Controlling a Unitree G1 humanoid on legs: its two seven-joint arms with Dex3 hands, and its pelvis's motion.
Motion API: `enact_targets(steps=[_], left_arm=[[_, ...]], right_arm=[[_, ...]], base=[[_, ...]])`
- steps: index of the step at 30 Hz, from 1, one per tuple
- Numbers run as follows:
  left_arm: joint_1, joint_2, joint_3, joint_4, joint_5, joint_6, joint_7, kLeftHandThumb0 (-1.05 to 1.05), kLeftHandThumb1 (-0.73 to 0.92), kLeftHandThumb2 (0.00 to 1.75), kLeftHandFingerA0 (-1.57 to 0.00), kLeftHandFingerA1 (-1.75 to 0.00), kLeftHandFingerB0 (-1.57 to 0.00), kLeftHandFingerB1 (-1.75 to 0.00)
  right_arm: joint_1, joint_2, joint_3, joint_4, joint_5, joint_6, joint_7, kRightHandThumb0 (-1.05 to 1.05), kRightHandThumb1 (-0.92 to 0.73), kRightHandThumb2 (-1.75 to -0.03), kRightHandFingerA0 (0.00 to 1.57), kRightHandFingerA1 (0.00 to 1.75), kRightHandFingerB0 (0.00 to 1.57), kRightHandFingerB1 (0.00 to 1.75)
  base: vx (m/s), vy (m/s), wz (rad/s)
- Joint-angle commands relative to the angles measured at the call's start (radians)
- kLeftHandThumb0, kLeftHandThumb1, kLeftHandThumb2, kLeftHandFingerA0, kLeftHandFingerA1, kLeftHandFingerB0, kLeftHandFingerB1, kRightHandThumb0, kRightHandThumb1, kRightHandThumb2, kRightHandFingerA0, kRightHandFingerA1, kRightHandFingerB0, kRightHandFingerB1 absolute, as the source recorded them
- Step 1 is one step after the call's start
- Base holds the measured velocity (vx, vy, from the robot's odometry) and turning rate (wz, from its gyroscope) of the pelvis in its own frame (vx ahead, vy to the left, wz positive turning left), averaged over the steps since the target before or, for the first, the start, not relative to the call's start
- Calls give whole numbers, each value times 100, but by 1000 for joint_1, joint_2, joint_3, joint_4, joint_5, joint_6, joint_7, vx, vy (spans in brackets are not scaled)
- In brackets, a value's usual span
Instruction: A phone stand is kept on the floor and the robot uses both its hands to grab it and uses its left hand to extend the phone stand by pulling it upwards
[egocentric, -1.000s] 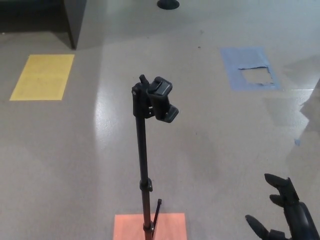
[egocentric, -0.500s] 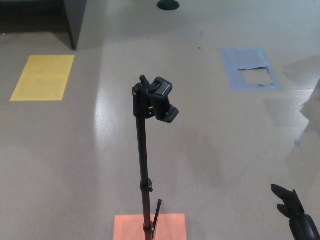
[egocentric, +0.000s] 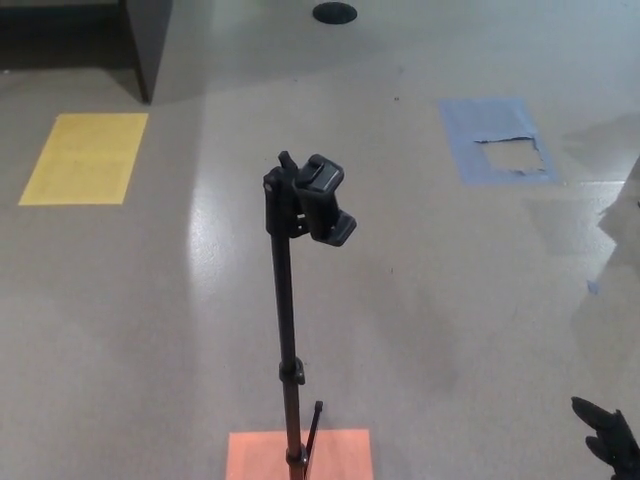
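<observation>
The slim black metal phone stand is standing upright on the floor, its foot planted on an orange square patch at the bottom edge of the view. Its black plastic phone clamp is sitting at the top of the pole, and a small black locking collar is showing low on the shaft. No hand is touching it.

Only the black fingertips of the right hand are peeking in at the lower right corner, well apart from the pole; they are gripping nothing that I can see, but too little is showing to tell how far the hand is spread. The left hand is nowhere in sight.

How far the pole is drawn out I cannot judge. A stand standing free like this would suit either a pole waiting to be gripped or one let go after the pull.

The polished grey speckled concrete floor is throwing back soft glare. A yellow rectangle is marking the left, a torn blue taped patch the right, and a dark cabinet is standing at the far end.
</observation>
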Motion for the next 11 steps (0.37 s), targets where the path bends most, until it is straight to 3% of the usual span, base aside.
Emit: enact_targets(steps=[1, 2, 3, 6, 7, 9, 10, 11], left_arm=[[40, -8, 67, 92, 150, -437, -49, -76, 84, 66, -25, -30, -27, -29], [46, -6, 68, 102, 150, -447, -55, -76, 84, 66, -25, -30, -28, -29], [66, -10, 64, 111, 146, -460, -66, -77, 84, 66, -25, -30, -28, -30], [95, -20, 51, 143, 150, -503, -81, -73, 82, 66, -26, -31, -29, -30], [78, -17, 48, 157, 156, -511, -76, -72, 82, 66, -27, -31, -29, -30], [66, -15, 42, 157, 154, -511, -78, -73, 82, 65, -28, -31, -29, -30], [69, -10, 26, 145, 189, -493, -57, -71, 84, 66, -27, -30, -29, -30], [69, -10, 26, 145, 189, -493, -57, -71, 84, 66, -27, -30, -29, -30]], right_arm=[[116, -116, 57, -118, -166, -46, -118, -59, -9, -93, 5, 66, 0, 61], [133, -118, 63, -125, -183, -39, -138, -60, -8, -93, 5, 66, 0, 61], [165, -124, 67, -135, -198, -37, -155, -105, -57, -111, 16, 83, 0, 64], [207, -146, 72, -134, -219, -49, -188, -105, -59, -111, 11, 81, 0, 61], [191, -149, 72, -140, -217, -33, -183, -105, -83, -73, 4, 93, 0, 64], [180, -153, 72, -143, -214, -19, -183, -105, -82, -72, 3, 91, 0, 60], [172, -158, 69, -143, -207, -11, -175, -105, -59, -112, 10, 80, 0, 57], [172, -158, 69, -143, -207, -11, -175, -105, -59, -112, 10, 80, 0, 57]], base=[[0, 0, 0], [0, 0, 0], [0, 0, 0], [0, 0, 0], [0, 0, 0], [0, 0, 0], [0, 0, 0], [0, 0, 0]])
